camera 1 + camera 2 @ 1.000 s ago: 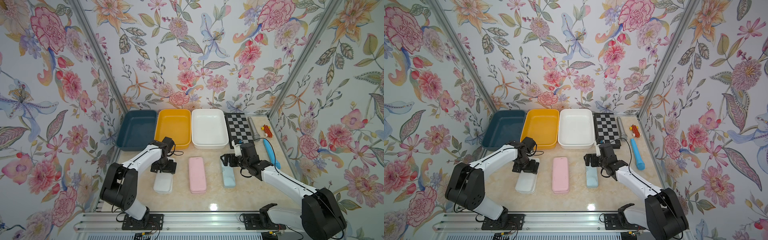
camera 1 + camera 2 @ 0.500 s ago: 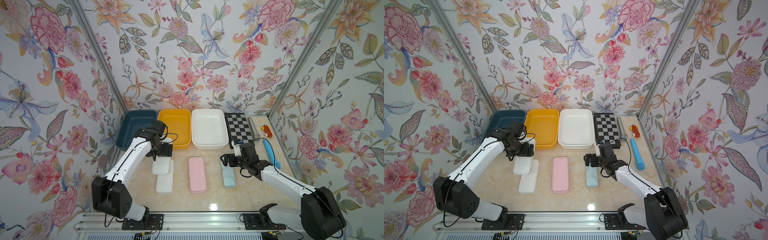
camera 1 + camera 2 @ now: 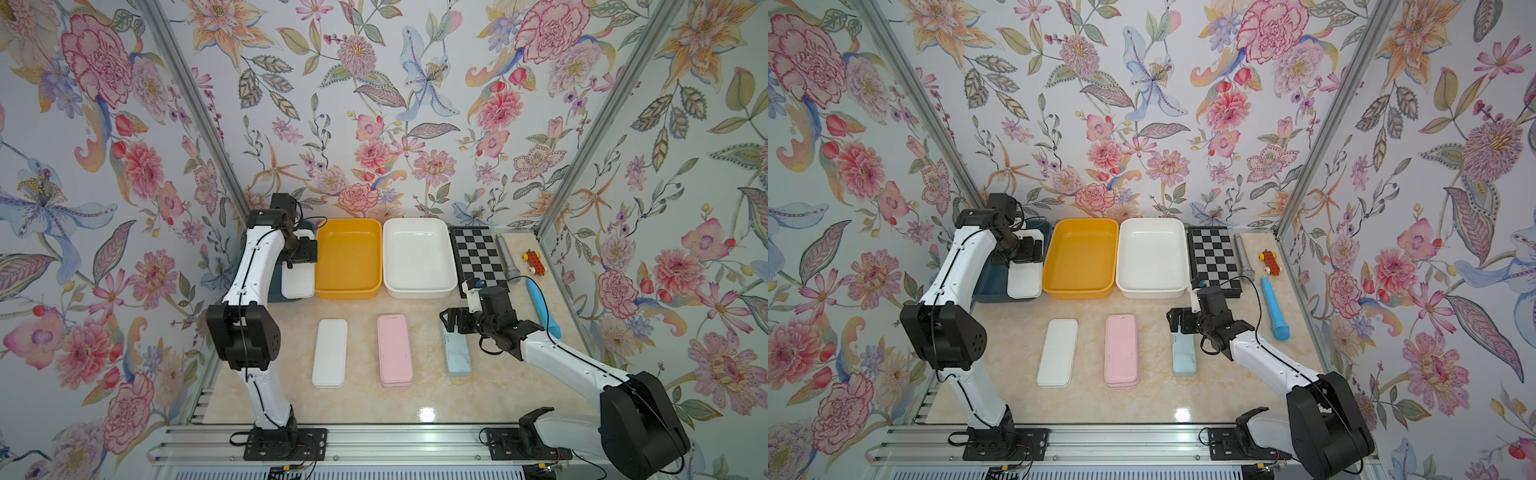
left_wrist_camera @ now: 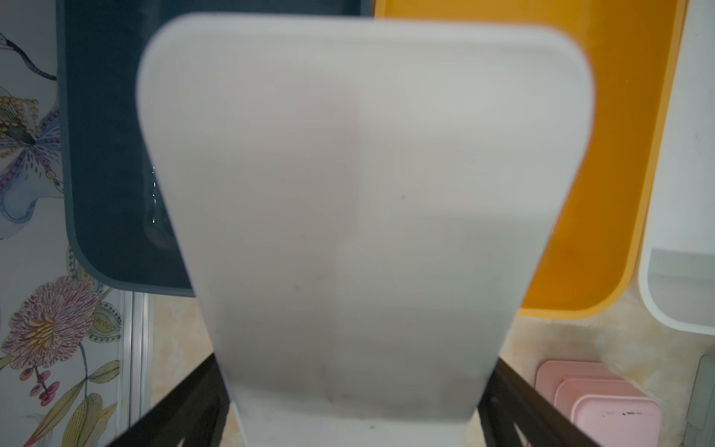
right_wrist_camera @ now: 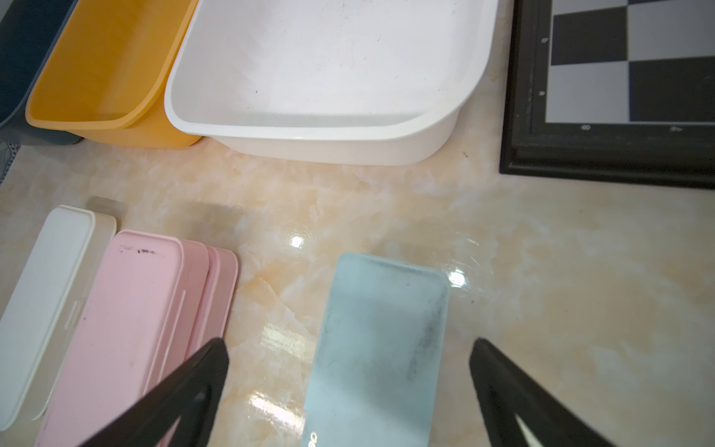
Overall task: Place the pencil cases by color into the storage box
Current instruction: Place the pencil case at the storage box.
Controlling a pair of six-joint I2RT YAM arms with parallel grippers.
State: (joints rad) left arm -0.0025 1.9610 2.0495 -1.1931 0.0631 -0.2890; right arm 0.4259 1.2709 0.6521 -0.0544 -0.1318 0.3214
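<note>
On the marble surface (image 3: pixel 365 399) lay a white case (image 3: pixel 329 353), two stacked pink cases (image 5: pixel 127 309) and one blue case (image 3: pixel 457 353), with the right claw (image 5: pixel 348 348) parted over it. Beyond, the left claw (image 4: pixel 358 394) clamped a second white case (image 4: pixel 360 193) above the dark blue box (image 4: pixel 108 174), one of three. Floral walls (image 3: pixel 374 124) enclosed everything.

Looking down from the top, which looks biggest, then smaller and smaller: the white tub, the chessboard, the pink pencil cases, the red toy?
In a top view:
white tub
chessboard, partly behind the arm
pink pencil cases
red toy
</note>
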